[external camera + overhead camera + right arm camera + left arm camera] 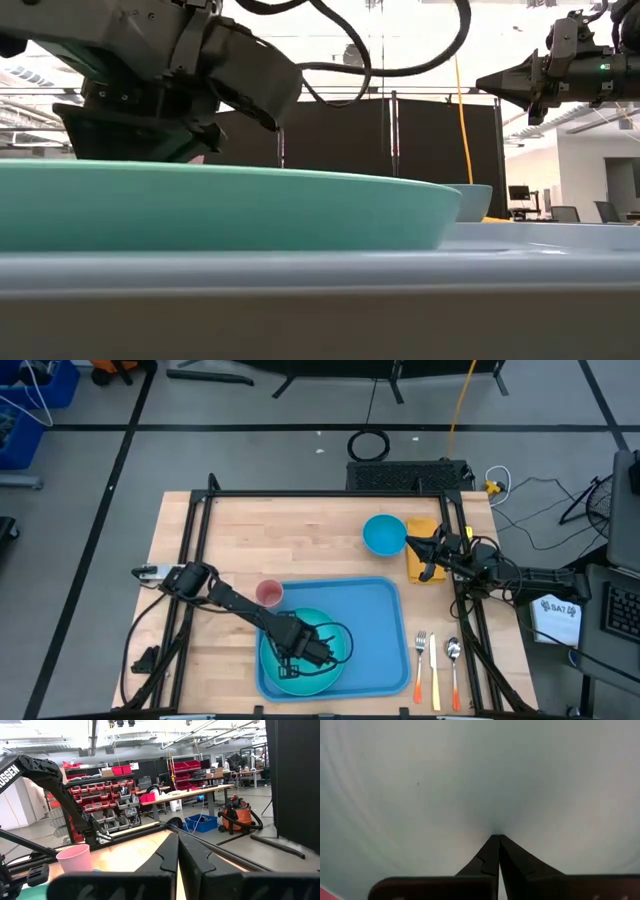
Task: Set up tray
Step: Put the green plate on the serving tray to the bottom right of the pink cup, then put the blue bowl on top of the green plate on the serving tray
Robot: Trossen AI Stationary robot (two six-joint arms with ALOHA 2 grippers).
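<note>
The blue tray (372,622) lies near the table's near edge. The round turquoise plate (282,672) rests flat on the tray's left half and fills the left wrist view (470,775). My left gripper (322,652) is low over the plate's middle, fingers shut (496,836). In the low view the plate's rim (200,205) hides its fingertips. My right gripper (427,550) hangs shut in the air (483,80) above the yellow napkin (420,560), holding nothing (176,836). My left gripper comes down almost straight onto the plate's inner surface (492,822). The tips of its shut fingers (490,851) meet that surface, with a soft shadow on the plate at the tips. The plate lies flat on the tray.
A pink cup (269,594) stands in the tray's far left corner. A blue bowl (383,534) sits beside the napkin. A fork, a knife and a spoon (436,660) lie right of the tray. The tray's right half is bare.
</note>
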